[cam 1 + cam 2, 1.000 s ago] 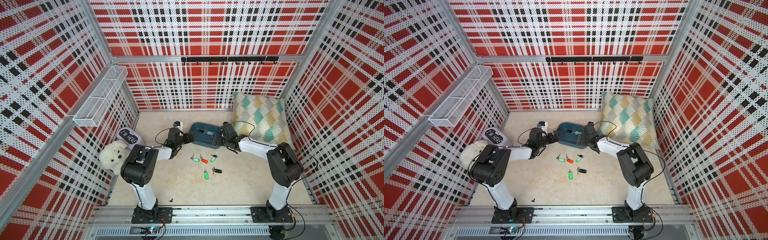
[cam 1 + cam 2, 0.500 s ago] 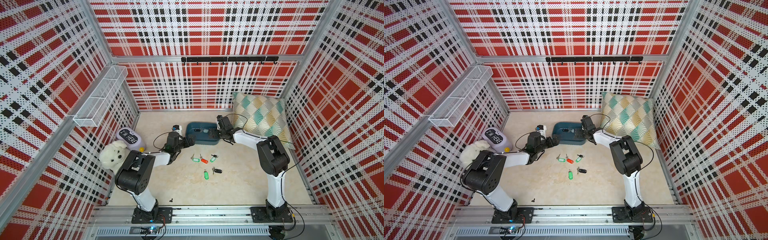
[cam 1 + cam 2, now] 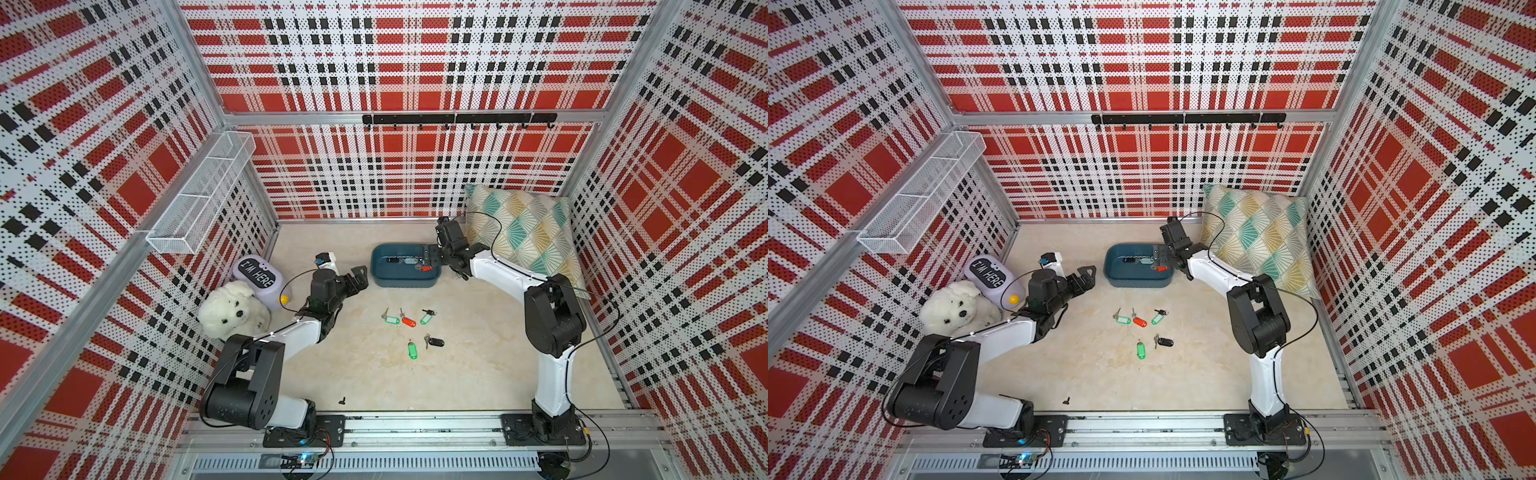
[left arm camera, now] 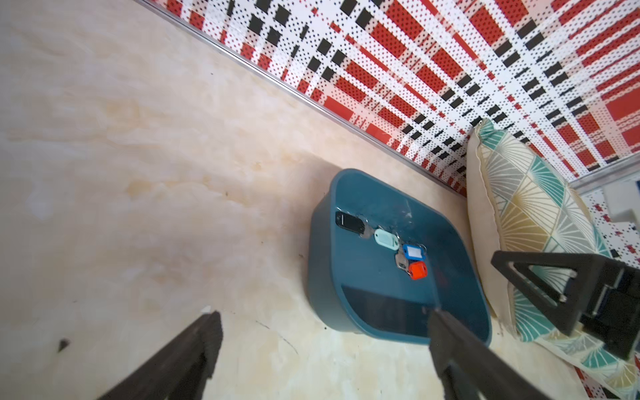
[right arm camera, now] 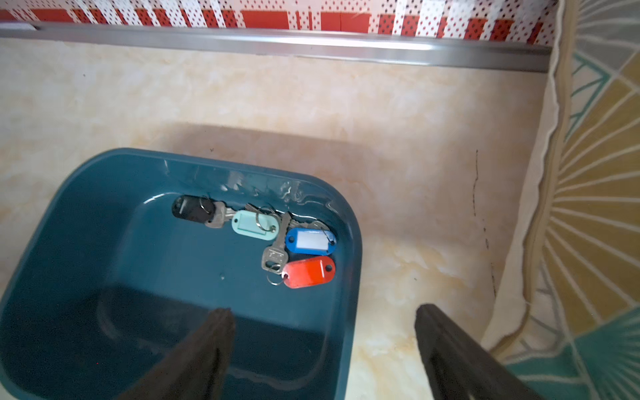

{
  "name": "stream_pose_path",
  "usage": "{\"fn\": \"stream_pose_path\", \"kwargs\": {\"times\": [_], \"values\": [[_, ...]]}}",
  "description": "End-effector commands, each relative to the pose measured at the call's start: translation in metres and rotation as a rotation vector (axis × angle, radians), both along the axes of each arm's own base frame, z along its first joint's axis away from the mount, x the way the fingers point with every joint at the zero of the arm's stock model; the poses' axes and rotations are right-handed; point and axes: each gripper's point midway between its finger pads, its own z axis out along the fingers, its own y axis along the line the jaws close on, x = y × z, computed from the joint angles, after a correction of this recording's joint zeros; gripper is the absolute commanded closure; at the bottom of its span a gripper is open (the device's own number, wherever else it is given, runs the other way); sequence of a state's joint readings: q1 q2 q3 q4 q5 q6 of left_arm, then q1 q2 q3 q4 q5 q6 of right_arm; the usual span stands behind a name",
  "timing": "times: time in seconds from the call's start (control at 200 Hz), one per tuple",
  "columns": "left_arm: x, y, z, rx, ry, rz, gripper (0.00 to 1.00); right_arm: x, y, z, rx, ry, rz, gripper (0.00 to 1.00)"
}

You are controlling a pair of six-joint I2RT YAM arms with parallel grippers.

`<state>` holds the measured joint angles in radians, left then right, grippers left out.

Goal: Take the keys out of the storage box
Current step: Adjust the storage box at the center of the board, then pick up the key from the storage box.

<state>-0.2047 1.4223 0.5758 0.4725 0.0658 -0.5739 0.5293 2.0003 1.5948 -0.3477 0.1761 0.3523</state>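
The teal storage box [image 3: 405, 279] stands on the floor near the back wall. Inside it lie keys with black [image 5: 192, 207], pale [image 5: 254, 225], blue [image 5: 310, 240] and red [image 5: 309, 272] tags. Several more keys [image 3: 409, 322] with green, red and black tags lie on the floor in front of the box. My right gripper [image 5: 323, 322] is open and straddles the box's wall at the pillow end, one finger over the inside, one over the floor; it holds nothing. My left gripper [image 3: 359, 276] hangs open and empty just left of the box [image 4: 325, 277].
A patterned pillow [image 3: 523, 232] leans at the back right, close beside the box. A white plush toy [image 3: 232, 309] and a grey "I'M HERE" case [image 3: 259, 276] sit by the left wall. A wire basket [image 3: 199, 195] and a hook rail [image 3: 457, 119] hang on the walls.
The right gripper has moved back and up to the box's pillow end and now straddles its wall. The left gripper has drawn back a little to the left, away from the box.
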Motion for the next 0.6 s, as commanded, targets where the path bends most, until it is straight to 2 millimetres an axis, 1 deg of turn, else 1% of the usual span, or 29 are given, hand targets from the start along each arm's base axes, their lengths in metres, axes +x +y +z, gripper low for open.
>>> {"fn": "stream_pose_path", "kwargs": {"times": [0.0,0.065,0.095,0.12,0.21,0.271,0.466,0.596], "values": [[-0.008,0.014,-0.004,0.053,0.017,0.058,0.01,-0.004,0.050,0.012,0.001,-0.033,0.095,0.22],[-0.011,0.018,-0.004,0.061,0.017,0.073,0.01,0.002,0.068,0.003,0.008,-0.002,0.120,0.29],[-0.013,0.020,-0.004,0.064,0.016,0.077,0.01,0.005,0.074,-0.002,0.016,0.009,0.130,0.34],[-0.015,0.020,-0.003,0.064,0.014,0.080,0.01,0.008,0.078,-0.007,0.023,0.017,0.136,0.36],[-0.021,0.023,-0.002,0.066,0.009,0.086,0.01,0.018,0.091,-0.020,0.041,0.024,0.155,0.38],[-0.024,0.025,-0.002,0.068,0.009,0.091,0.01,0.024,0.098,-0.022,0.050,0.024,0.163,0.39],[-0.031,0.026,-0.001,0.067,0.004,0.087,0.01,0.047,0.107,-0.036,0.053,0.018,0.158,0.43],[-0.034,0.026,0.000,0.066,-0.003,0.084,0.01,0.058,0.115,-0.052,0.072,0.041,0.191,0.44]]}}
